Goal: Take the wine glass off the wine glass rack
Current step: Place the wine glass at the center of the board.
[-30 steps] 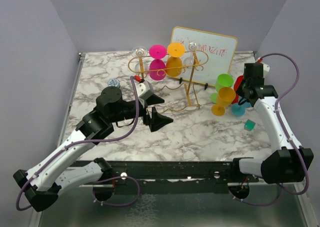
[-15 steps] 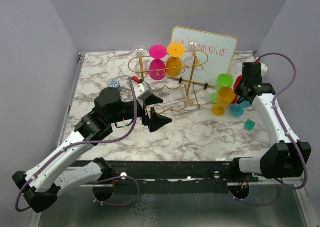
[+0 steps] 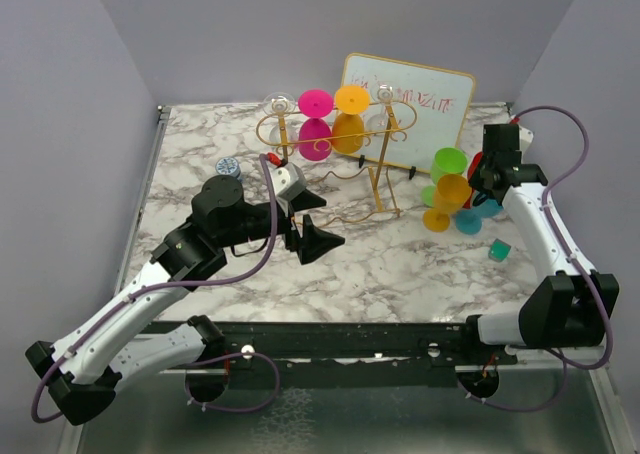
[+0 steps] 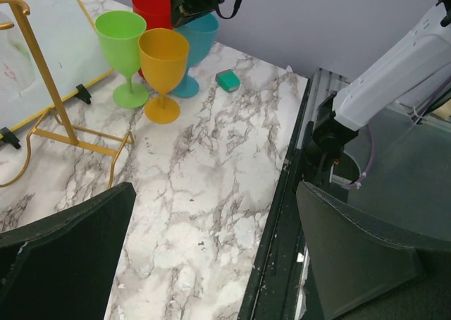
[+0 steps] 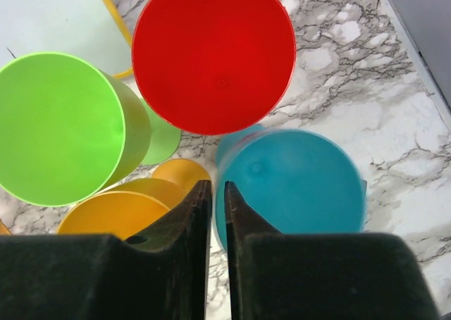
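The wine glass rack stands in the upper centre of the top view, on the marbled table. A pink glass and a hanging orange glass dangle bowl-down from its top rail, side by side. Paler clear glasses hang at the rail's two ends. A gold-framed whiteboard leans just behind the rack, to its right.

At centre right four glasses stand upright in a tight cluster: a green glass, a standing orange glass, a red glass and a teal glass. A small teal block lies just below them. A small blue round item lies left of the rack.

The left end effector is spread wide and empty, just below and left of the rack's wavy base rails. The right end effector hangs over the cluster, its fingers almost pressed together at the teal glass's rim. I cannot tell whether they pinch that rim.
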`<move>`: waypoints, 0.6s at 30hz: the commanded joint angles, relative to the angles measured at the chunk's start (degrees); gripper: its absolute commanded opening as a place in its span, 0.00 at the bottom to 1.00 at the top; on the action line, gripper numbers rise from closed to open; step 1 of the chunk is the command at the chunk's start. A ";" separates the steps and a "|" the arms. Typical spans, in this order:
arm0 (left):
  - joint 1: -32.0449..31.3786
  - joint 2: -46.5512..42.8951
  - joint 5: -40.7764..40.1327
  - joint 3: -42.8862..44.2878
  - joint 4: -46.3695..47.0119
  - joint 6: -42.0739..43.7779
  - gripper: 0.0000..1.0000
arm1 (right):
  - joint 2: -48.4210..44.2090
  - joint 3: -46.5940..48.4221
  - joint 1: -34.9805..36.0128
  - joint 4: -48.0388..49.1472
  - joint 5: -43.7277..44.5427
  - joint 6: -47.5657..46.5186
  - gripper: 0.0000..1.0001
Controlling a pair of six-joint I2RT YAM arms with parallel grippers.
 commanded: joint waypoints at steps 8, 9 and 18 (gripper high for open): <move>0.08 1.03 -1.05 -0.47 -1.06 0.47 0.99 | -0.43 1.11 -0.31 -0.34 0.94 0.07 0.24; 0.10 1.01 -1.05 -0.56 -1.07 0.47 0.99 | -0.48 1.24 -0.31 -0.52 0.66 0.06 0.24; 0.08 0.75 -1.25 -0.47 -1.22 0.65 0.99 | -1.45 2.31 -0.31 -1.80 -1.33 -0.22 0.28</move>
